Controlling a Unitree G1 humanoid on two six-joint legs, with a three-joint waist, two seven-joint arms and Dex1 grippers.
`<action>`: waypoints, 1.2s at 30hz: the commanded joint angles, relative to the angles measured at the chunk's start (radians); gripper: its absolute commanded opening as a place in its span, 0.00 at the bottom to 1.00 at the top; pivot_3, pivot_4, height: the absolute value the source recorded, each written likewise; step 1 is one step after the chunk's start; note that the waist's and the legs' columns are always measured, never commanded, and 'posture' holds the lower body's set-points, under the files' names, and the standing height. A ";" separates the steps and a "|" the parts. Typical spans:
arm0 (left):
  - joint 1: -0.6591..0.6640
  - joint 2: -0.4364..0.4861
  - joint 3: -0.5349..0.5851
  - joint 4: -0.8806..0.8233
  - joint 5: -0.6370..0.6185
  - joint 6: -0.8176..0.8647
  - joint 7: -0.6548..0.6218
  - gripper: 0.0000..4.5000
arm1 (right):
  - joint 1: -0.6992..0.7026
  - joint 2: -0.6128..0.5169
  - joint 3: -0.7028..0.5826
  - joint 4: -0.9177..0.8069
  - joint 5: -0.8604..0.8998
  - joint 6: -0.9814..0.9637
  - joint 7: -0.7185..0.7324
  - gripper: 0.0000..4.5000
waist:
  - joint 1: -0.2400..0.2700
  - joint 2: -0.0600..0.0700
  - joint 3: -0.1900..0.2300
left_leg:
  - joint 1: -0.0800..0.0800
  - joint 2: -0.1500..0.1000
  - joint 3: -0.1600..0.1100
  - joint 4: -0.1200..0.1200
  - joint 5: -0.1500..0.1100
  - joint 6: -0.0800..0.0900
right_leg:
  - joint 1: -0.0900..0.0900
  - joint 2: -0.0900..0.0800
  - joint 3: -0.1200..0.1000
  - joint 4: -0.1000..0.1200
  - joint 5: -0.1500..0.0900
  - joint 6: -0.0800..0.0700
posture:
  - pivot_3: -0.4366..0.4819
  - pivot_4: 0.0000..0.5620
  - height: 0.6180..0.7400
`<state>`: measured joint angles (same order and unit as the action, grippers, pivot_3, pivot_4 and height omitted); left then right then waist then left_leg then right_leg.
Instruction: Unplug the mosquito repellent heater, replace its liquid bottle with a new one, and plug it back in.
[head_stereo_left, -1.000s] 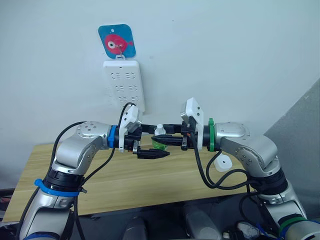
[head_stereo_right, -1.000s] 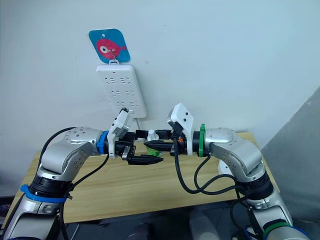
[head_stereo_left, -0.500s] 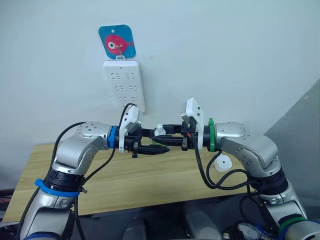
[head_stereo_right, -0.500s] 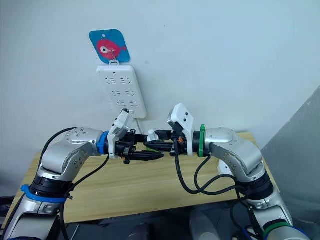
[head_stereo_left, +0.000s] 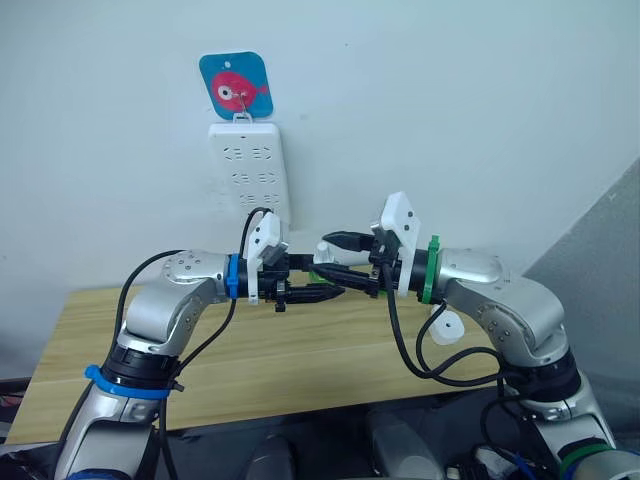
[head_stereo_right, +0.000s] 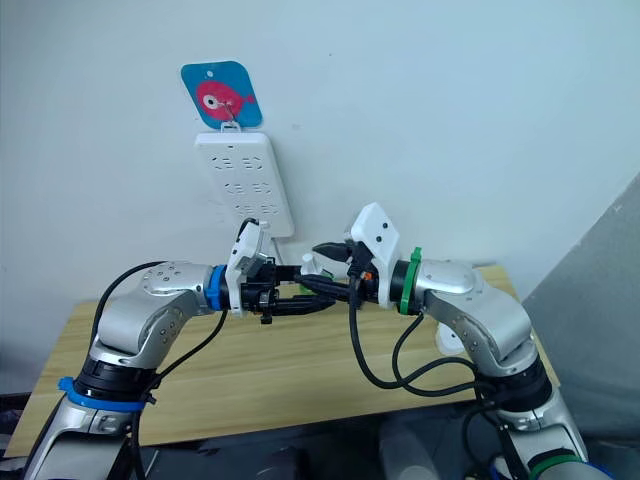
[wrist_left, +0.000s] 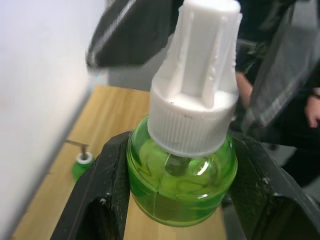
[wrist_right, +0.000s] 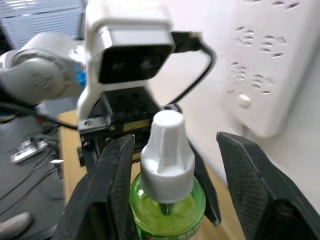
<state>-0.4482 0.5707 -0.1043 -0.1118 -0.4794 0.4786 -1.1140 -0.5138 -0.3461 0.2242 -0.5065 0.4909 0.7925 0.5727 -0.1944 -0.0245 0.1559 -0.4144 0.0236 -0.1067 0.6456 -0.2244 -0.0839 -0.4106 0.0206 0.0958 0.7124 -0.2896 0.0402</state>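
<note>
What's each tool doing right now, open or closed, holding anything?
Left tool: closed on the green liquid bottle.
Right tool: open, fingers either side of the bottle's white cap, not gripping.

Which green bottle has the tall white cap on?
The bottle clamped in the left gripper wears the tall ribbed white cap. The other small green bottle, standing on the table, has none.
</note>
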 joint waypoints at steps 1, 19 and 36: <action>0.004 -0.024 0.029 -0.023 0.026 -0.059 0.059 0.51 | 0.014 0.060 0.011 -0.065 -0.022 -0.012 -0.090 0.62 | -0.001 0.000 0.000 | 0.000 0.000 0.000 0.000 0.000 0.000 | 0.000 0.000 0.000 0.000 0.000 0.000 | 0.28 0.15 1.00; 0.014 -0.052 0.034 -0.048 0.029 -0.064 0.123 0.51 | 0.034 0.136 0.096 0.054 -0.123 -0.144 -0.069 0.08 | -0.001 0.000 -0.006 | 0.002 0.000 0.000 0.000 0.000 0.000 | 0.002 0.001 0.000 0.000 0.000 0.000 | 0.29 0.14 1.00; -0.017 -0.018 0.041 -0.023 0.010 -0.087 0.005 0.51 | -0.239 -0.084 0.071 0.279 0.043 -0.096 0.494 0.30 | -0.001 0.000 -0.006 | 0.007 0.001 0.000 -0.001 0.000 0.000 | 0.006 0.002 -0.001 0.000 -0.002 -0.003 | 0.29 0.17 1.00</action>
<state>-0.4433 0.5547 -0.1337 -0.1167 -0.4547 0.4063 -1.1520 -0.7632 -0.4352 0.2883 -0.2060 0.5057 0.6768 1.0559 -0.1955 -0.0244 0.1502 -0.4079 0.0244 -0.1068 0.6442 -0.2248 -0.0834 -0.4048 0.0223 0.0954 0.7123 -0.2914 0.0374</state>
